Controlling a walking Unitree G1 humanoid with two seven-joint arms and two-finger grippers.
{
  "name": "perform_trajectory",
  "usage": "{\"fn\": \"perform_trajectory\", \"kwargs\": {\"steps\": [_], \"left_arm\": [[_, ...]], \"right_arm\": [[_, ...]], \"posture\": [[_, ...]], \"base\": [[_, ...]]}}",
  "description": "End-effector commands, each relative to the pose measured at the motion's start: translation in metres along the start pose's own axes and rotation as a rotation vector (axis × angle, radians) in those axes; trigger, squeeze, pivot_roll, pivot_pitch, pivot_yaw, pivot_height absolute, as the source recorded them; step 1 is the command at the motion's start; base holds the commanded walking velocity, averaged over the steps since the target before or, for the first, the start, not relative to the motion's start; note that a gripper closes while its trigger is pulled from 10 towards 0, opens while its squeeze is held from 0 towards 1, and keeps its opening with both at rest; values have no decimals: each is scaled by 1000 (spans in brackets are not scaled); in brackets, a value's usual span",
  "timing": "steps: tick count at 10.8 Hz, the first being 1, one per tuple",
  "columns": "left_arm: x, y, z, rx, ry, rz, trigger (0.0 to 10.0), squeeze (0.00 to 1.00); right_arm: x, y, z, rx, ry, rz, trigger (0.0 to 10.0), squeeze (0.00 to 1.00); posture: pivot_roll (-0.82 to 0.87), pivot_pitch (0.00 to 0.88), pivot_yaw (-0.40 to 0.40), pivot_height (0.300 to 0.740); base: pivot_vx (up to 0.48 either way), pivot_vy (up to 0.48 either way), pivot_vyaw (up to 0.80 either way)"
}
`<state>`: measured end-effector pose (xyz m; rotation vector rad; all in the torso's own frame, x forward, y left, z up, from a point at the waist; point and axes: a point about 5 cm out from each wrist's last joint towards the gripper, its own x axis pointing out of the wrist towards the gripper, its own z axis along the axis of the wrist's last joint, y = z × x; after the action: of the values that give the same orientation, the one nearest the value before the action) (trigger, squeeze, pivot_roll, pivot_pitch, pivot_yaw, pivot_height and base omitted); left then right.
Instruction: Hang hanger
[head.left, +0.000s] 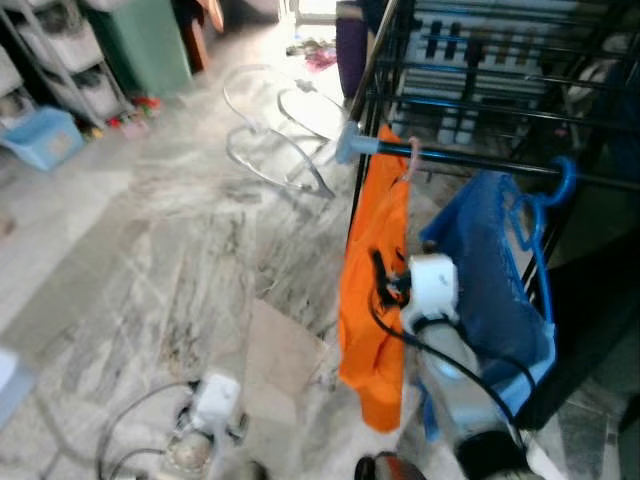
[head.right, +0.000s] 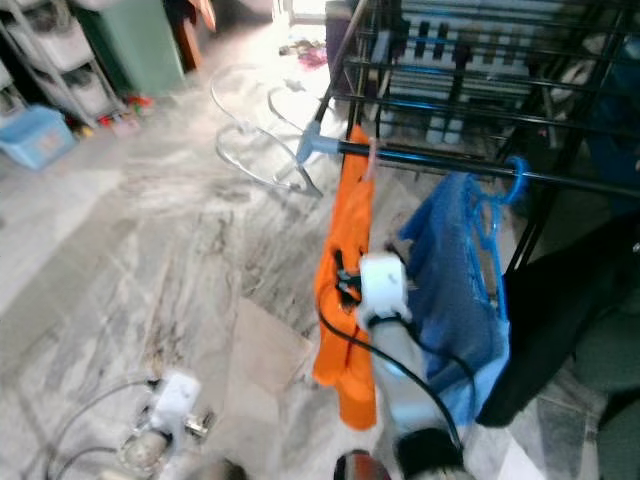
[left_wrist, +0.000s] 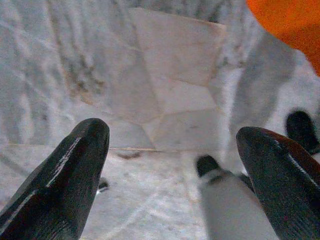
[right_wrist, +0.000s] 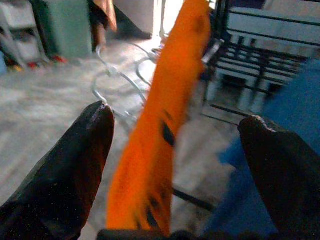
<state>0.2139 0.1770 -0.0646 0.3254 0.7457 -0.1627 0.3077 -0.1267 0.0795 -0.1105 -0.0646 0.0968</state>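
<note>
Right gripper (right_wrist: 172, 165), 2 fingers spread, sits low in the frame with the orange garment (head.left: 372, 290) hanging between them, long axis vertical. Its hanger (head.left: 411, 160) hooks the black rack rail (head.left: 470, 163) above, beside a blue hanger (head.left: 545, 200). Left gripper (left_wrist: 170, 175) gapes over floor.

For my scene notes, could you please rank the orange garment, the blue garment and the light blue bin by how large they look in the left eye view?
1. Orange garment and blue garment: they look about equal, so I will not rank them.
2. Light blue bin: clearly smallest, though it sits farther from the camera, which shrinks it.
</note>
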Motion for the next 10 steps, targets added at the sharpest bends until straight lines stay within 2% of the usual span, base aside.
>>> {"fn": "perform_trajectory", "kwargs": {"steps": [1, 10], "left_arm": [[0, 6, 1, 4, 1, 24, 10000, 0], [1, 9, 4, 4, -13, 29, 10000, 0]], "right_arm": [[-1, 2, 0, 14, 3, -3, 10000, 1000], [-3, 0, -7, 3, 29, -7, 10000, 1000]], "posture": [[-170, 117, 28, 740], [-175, 118, 30, 740]], "base": [[-274, 0, 0], [-317, 0, 0]]}}
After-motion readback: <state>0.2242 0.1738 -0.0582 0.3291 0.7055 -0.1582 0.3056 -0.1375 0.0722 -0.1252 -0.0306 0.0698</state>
